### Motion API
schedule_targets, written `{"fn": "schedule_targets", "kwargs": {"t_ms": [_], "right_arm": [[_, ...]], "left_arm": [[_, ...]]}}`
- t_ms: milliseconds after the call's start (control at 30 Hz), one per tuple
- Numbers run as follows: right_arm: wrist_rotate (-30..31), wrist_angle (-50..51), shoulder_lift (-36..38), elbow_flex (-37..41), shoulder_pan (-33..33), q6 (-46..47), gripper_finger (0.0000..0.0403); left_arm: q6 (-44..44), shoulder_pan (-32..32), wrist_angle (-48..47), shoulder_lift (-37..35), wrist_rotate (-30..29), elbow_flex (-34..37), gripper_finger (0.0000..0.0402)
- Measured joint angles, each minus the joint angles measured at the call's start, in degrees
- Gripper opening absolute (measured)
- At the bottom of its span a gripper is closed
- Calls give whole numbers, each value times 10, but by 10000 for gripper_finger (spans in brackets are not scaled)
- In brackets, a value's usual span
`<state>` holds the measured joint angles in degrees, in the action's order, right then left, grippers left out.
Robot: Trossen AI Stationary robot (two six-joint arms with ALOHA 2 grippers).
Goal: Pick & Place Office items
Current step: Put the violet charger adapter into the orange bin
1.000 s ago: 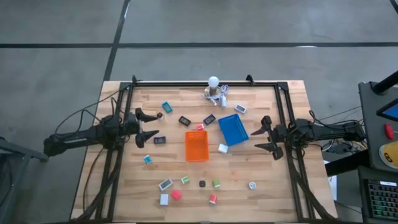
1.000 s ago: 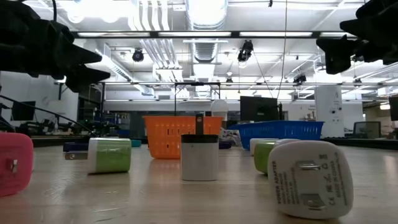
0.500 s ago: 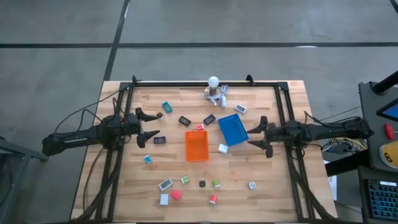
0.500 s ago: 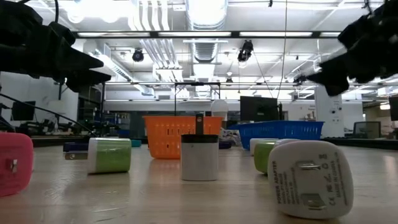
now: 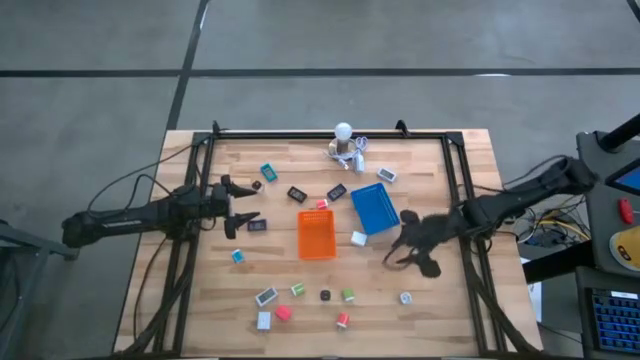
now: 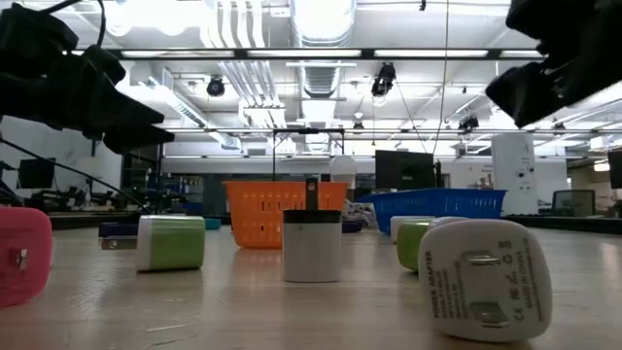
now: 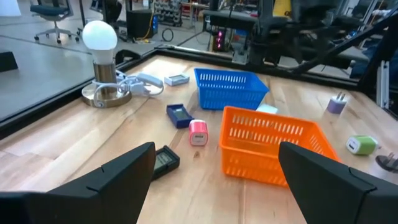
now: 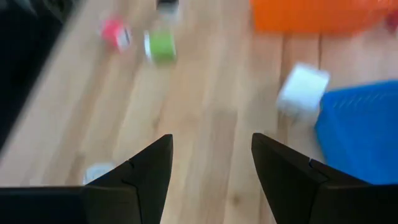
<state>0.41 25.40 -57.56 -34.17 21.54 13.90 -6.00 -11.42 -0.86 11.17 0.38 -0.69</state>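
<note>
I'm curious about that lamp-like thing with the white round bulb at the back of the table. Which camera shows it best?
The left wrist view: the white bulb stands large on its round metal base, cables beside it. The high view shows it only as a small white dot from above. In the low view it is small, at the back between the orange and blue baskets, and the right wrist view misses it.

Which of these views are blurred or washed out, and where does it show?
Right wrist view: smeared throughout, so the white block beside the blue tray and the green piece have soft edges. High view: the right claw is a dark smear, the left claw crisp. Low view: ceiling lights blow out the top; both arms are silhouettes. Left wrist view: sharp.
</note>
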Motion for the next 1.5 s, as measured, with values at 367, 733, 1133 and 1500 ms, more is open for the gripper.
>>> {"fn": "schedule_targets", "kwargs": {"t_ms": [367,733,1133,1500], "right_arm": [[28,194,-224,-167,120,72,216],[40,304,-335,-308,163,77,234],[-7,346,-393,-378,170,121,293],[-19,341,-398,-378,202,167,293]], "left_arm": [[10,0,0,3,0,0,346],[16,0,2,3,0,0,346],[15,0,1,3,0,0,346],[13,0,0,4,0,0,346]]}}
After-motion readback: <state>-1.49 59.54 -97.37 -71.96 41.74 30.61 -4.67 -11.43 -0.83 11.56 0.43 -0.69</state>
